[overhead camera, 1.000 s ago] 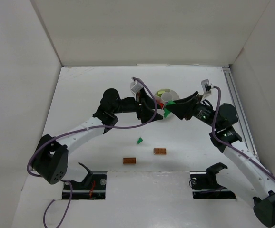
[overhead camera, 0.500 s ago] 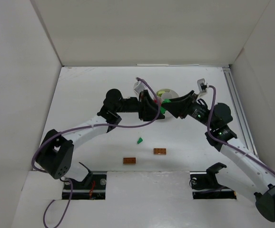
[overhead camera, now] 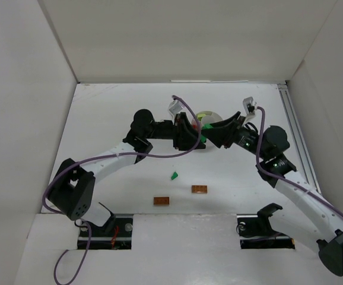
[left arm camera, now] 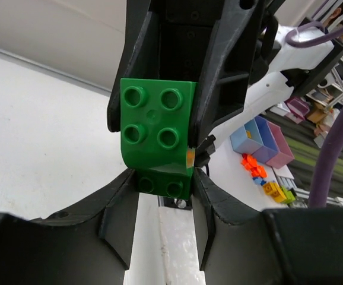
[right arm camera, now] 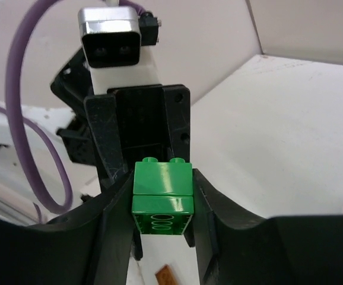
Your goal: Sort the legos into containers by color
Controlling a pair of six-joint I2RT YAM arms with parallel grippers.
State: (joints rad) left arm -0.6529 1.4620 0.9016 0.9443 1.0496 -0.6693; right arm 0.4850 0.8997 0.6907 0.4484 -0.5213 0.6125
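Two arms share one green brick (left arm camera: 157, 133) | left jaws pinch its lower end, right jaws its upper | held off the desk (overhead camera: 112, 119) by the dish (overhead camera: 216, 114) | probably a handover, or joined pieces being parted before sorting | loose on desk: green bit (overhead camera: 174, 175), orange-brown bricks (overhead camera: 199, 189)

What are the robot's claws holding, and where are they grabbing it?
Both claws pinch one green lego. The left claw squeezes the sides of one end, and the right claw squeezes the sides of the other end.
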